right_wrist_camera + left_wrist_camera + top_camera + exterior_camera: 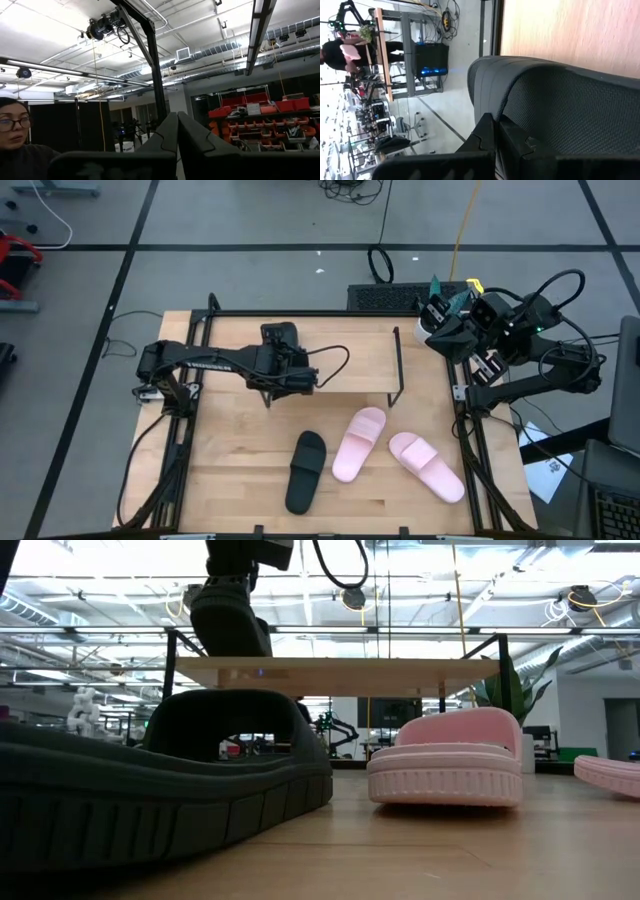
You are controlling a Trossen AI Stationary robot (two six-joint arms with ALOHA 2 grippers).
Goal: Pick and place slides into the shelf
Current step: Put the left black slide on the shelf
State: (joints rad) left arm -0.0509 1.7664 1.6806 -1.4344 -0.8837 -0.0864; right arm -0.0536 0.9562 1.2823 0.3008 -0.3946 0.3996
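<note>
Black slide (306, 470), two pink slides (359, 443) (427, 466): flat on tabletop before shelf (345, 360). Second black slide (230, 620): raised at shelf's left end.

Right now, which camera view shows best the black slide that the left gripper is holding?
The left wrist view: the held black slide fills its lower right part, pinched by the shut left gripper. The low view shows it only from below, above the shelf. The high view hides it under the arm. The right wrist view misses it.

Around your desk (230, 480) you have grey floor (250, 220) with dark lines, and ceiling ducts (240, 45) above red bins (260, 102).
</note>
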